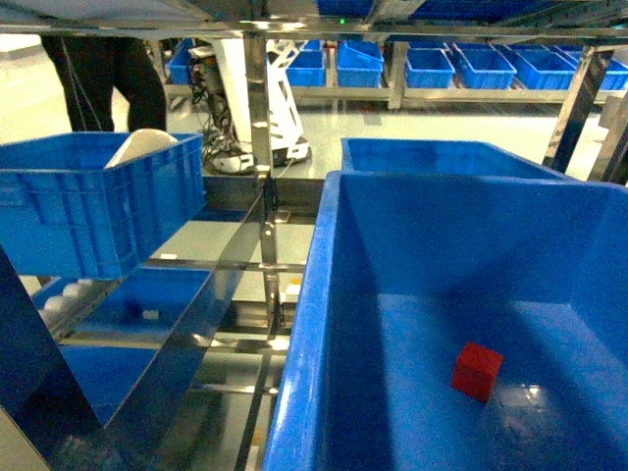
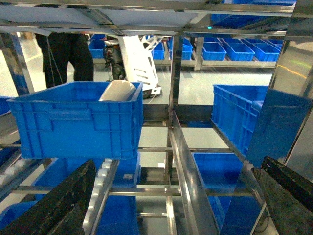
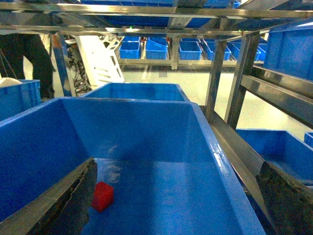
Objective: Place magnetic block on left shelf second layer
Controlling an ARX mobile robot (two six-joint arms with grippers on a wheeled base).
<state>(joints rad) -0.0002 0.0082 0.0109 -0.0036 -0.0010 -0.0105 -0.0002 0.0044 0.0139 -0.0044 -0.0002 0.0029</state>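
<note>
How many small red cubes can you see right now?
1. The small red cube lies on the floor of the large smooth-walled blue crate, toward its front; others could be hidden in other crates.

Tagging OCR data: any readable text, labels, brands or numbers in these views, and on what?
None readable.
Red cube: plain faces.
Large blue crate around it: no markings.
Ribbed blue crate: bare walls, no label.
Distant blue bins: too small to tell.
</note>
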